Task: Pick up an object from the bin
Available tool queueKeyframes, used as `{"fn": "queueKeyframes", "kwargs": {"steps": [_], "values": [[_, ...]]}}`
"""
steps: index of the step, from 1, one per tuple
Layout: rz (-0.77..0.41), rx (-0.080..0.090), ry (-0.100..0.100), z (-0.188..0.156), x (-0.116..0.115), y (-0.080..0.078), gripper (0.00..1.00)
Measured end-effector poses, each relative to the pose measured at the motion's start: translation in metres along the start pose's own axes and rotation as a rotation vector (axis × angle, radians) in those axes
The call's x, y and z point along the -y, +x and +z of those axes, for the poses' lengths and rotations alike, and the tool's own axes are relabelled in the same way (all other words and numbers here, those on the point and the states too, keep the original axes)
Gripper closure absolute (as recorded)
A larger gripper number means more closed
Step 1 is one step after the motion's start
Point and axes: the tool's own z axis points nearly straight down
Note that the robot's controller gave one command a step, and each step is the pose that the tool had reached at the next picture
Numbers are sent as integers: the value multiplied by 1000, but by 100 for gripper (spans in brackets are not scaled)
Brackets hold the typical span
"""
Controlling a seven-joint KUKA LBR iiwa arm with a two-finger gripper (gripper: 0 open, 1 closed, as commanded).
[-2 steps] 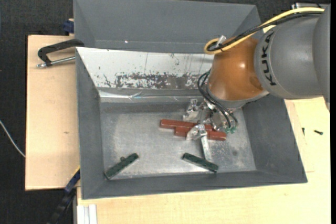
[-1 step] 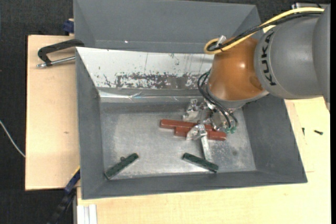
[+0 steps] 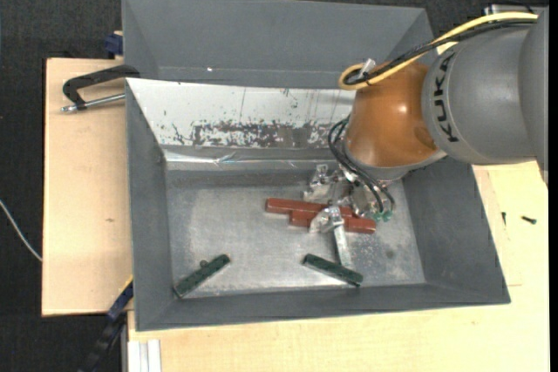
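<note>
At the bin's point(image 3: 148, 213) 7 o'clock I see the left green bar point(image 3: 200, 273) lying alone on the floor. The red bar point(image 3: 292, 210) sits just right of centre. My gripper point(image 3: 330, 209) is down on it, with its fingers point(image 3: 336, 231) spread, one at the bar's 12 o'clock side and one at its 6. The right green bar point(image 3: 332, 269) lies at the gripper's 6 o'clock, near the front wall.

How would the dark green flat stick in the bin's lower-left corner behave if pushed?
The dark green flat stick looks straight, so probably stiff. Lying flat on the grey metal bin floor, it should slide, not roll. Thin, so likely light.
</note>
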Motion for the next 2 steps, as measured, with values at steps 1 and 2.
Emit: {"fn": "queueKeyframes", "kwargs": {"steps": [1,2], "values": [[0,0,0,0,0,0,100],[0,0,0,0,0,0,100]]}}
